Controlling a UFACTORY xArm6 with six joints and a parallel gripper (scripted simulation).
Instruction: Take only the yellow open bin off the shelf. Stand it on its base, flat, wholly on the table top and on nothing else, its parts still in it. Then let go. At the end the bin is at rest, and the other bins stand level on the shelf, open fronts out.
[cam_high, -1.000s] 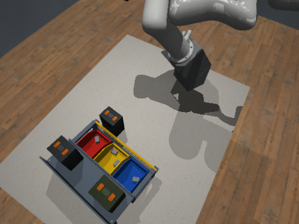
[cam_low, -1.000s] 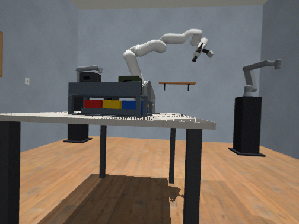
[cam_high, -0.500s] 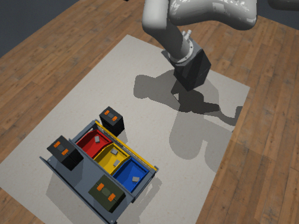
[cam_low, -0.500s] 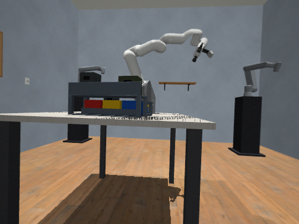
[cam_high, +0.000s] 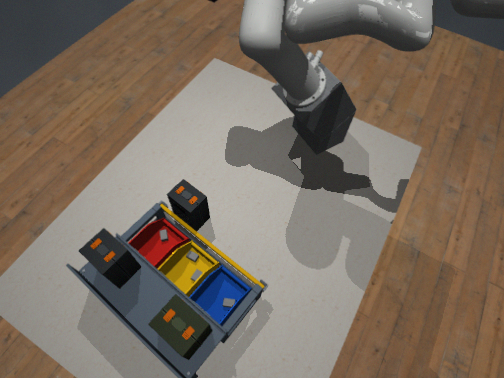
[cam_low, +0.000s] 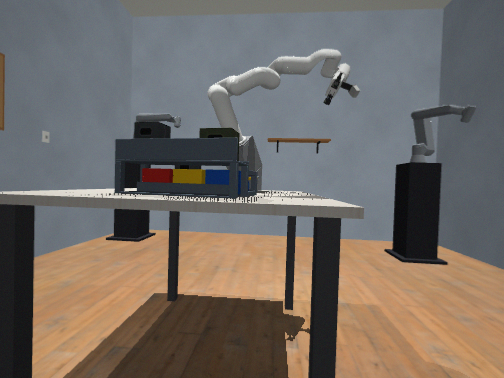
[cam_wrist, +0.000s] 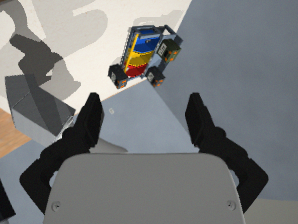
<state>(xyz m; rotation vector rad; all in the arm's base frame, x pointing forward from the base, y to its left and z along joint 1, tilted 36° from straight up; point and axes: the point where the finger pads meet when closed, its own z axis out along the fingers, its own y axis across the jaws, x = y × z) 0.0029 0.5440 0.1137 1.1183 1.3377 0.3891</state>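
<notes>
The yellow open bin (cam_high: 177, 267) (cam_low: 189, 176) (cam_wrist: 141, 58) sits on the shelf (cam_high: 137, 300) (cam_low: 175, 150) between the red bin (cam_high: 150, 246) (cam_low: 157, 175) (cam_wrist: 135, 70) and the blue bin (cam_high: 214, 295) (cam_low: 217, 177) (cam_wrist: 146, 45). Two small grey parts show in the yellow bin; one shows in the red and one in the blue. All three bins stand in line behind the yellow front rail (cam_high: 210, 244). My gripper (cam_low: 327, 101) (cam_wrist: 144, 103) is open and empty, high in the air and far from the shelf. It is visible in the top view.
A black box (cam_high: 107, 257) and an olive box (cam_high: 180, 326) (cam_low: 219, 133) stand on the shelf's upper deck. Another black box (cam_high: 189, 206) (cam_wrist: 118, 76) stands by the rail's end at the red bin's side. The pale table top (cam_high: 250, 220) (cam_low: 300, 206) carries the shelf.
</notes>
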